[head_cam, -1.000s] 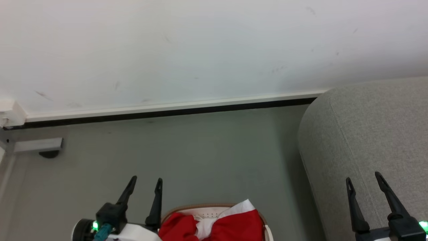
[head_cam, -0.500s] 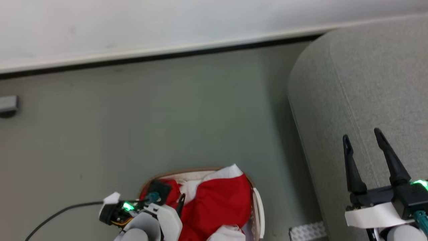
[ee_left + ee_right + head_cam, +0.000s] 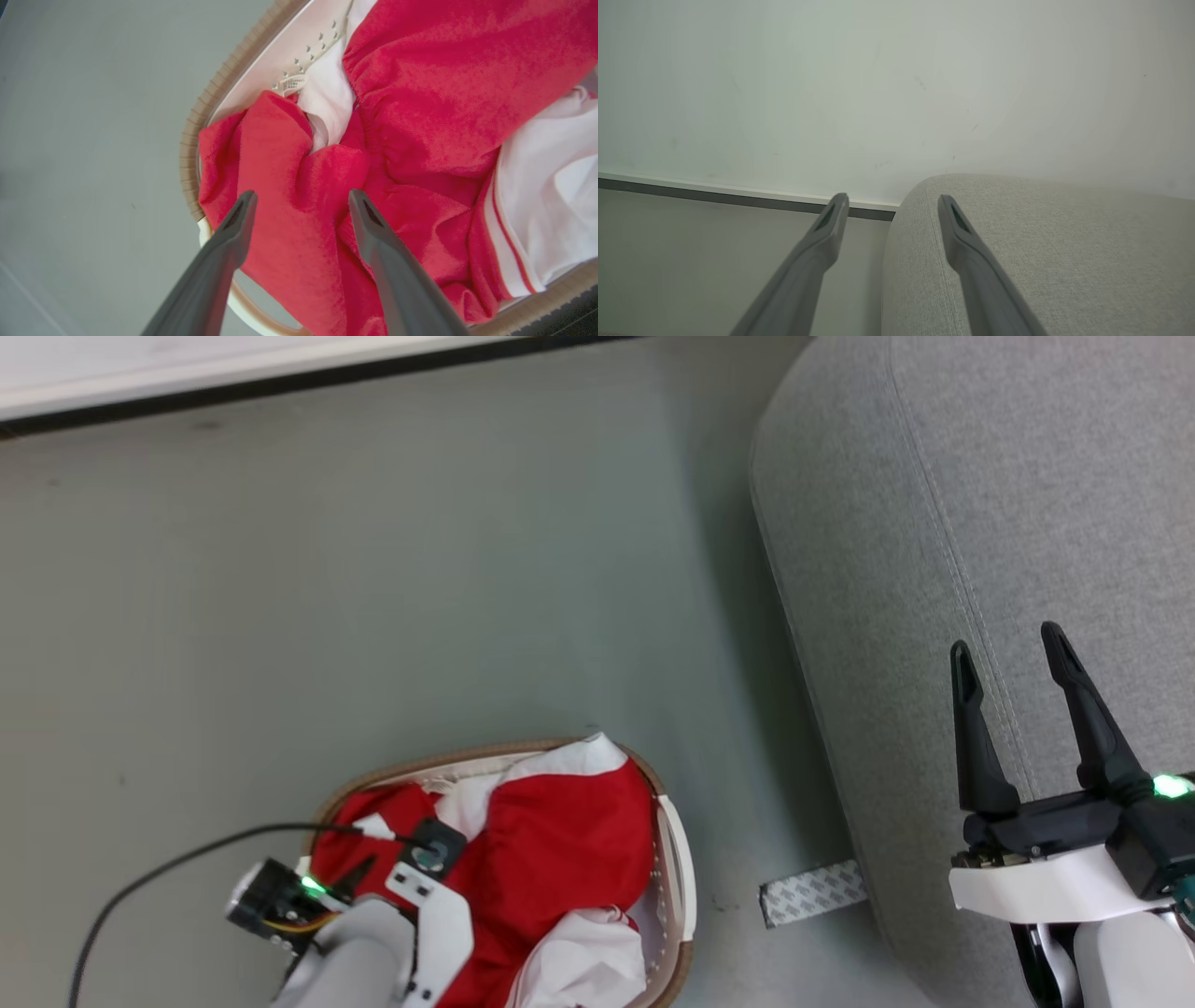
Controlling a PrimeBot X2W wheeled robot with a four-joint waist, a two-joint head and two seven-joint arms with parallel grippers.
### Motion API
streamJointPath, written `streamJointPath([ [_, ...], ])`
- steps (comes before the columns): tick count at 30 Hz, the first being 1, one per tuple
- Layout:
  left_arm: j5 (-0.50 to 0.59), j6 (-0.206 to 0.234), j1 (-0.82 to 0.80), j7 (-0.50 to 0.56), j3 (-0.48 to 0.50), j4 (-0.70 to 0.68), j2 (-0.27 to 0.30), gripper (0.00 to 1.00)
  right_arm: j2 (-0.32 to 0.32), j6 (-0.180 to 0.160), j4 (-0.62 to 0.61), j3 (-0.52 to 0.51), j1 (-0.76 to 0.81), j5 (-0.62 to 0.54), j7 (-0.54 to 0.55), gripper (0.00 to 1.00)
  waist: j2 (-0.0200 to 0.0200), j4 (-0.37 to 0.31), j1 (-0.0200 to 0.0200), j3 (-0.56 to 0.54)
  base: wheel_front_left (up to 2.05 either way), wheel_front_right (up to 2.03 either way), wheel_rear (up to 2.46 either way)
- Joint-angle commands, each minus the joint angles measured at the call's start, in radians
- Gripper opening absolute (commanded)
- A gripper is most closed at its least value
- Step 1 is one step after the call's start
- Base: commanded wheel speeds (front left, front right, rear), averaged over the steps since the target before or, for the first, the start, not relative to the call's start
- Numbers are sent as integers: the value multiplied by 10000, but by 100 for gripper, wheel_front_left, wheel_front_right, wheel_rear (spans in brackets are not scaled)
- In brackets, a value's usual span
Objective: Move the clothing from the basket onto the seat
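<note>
Head view: the basket [image 3: 467,753] sits on the floor [image 3: 373,569], left of the seat [image 3: 980,476] with a gap between. The clothing [image 3: 569,840] is heaped inside, red draping over the left rim. The left gripper [image 3: 301,198] is above that pile, fingers spread either side of a red fold; whether they touch it, can't tell. The right gripper [image 3: 1004,639] hovers over the seat's left edge, spread wide, holding nothing.

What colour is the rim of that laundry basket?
Tan-brown and ribbed; the basket rim shows best in the left wrist view.
</note>
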Motion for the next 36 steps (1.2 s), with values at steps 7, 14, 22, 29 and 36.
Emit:
streamJointPath([
  [7,430,488,-771,454,-162,867,544,100,-8,-21,-157,178,-411,648,-24,100,-1,-528,-2,911,0,0,0],
  [14,509,625,-1265,571,-332,1347,817,48,-6,-21,-215,372,-598,1076,-24,100,-1,-760,-2,1527,0,0,0],
  [22,18,823,-1155,-280,-224,1472,523,0,-8,-21,18,280,-441,1125,-25,100,-1,-666,-2,1293,0,0,0],
  [29,-940,785,-666,-1358,240,1278,-27,0,-12,-21,236,-93,130,750,-24,100,-1,-70,-2,-7,0,0,0],
  [36,-1898,737,148,-2284,554,660,-490,0,-14,-21,427,-629,991,242,-25,100,-1,826,-2,-1774,0,0,0],
])
